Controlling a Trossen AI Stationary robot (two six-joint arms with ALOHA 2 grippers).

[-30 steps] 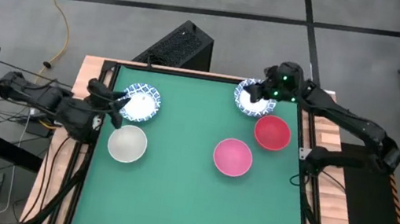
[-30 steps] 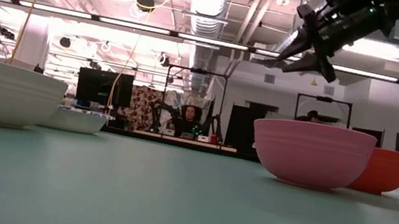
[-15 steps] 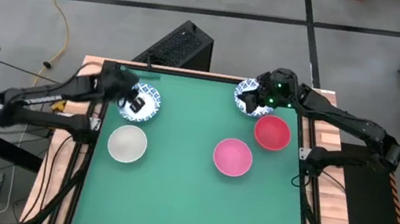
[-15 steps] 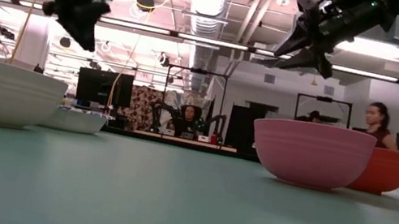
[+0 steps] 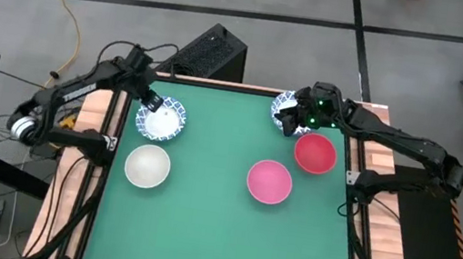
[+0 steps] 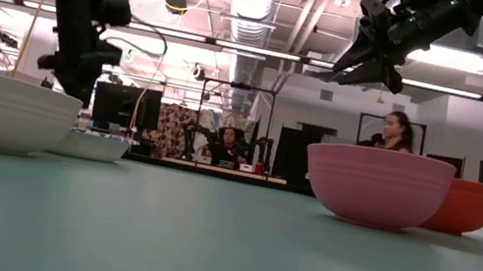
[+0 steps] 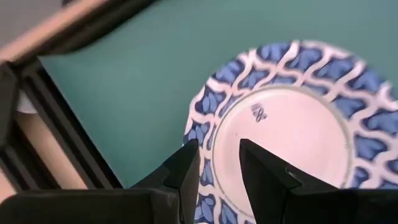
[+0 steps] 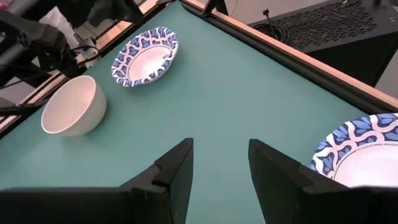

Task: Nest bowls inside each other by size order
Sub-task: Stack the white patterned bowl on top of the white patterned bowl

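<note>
A white bowl with a blue patterned rim (image 5: pixel 162 120) sits at the table's far left. My left gripper (image 5: pixel 152 99) hangs open just above its left rim (image 7: pixel 205 134) and points steeply down, without touching it. My right gripper (image 5: pixel 292 116) hovers open over a second blue-rimmed bowl (image 5: pixel 284 110) at the far right, well above the table (image 6: pixel 365 70). An off-white bowl (image 5: pixel 148 165), a pink bowl (image 5: pixel 270 181) and a red bowl (image 5: pixel 314 153) stand upright on the green table, each apart from the others.
The green mat ends in a dark raised frame (image 7: pixel 68 137) close behind the left bowl. A black box (image 5: pixel 211 53) stands beyond the far edge. The mat's near half (image 5: pixel 214 246) is bare. People show in the room behind the table (image 6: pixel 392 132).
My left arm has swung from the table's left edge toward the far edge and sunk, so its gripper now points steeply down over the left blue-rimmed bowl's rim. The bowls have not moved.
</note>
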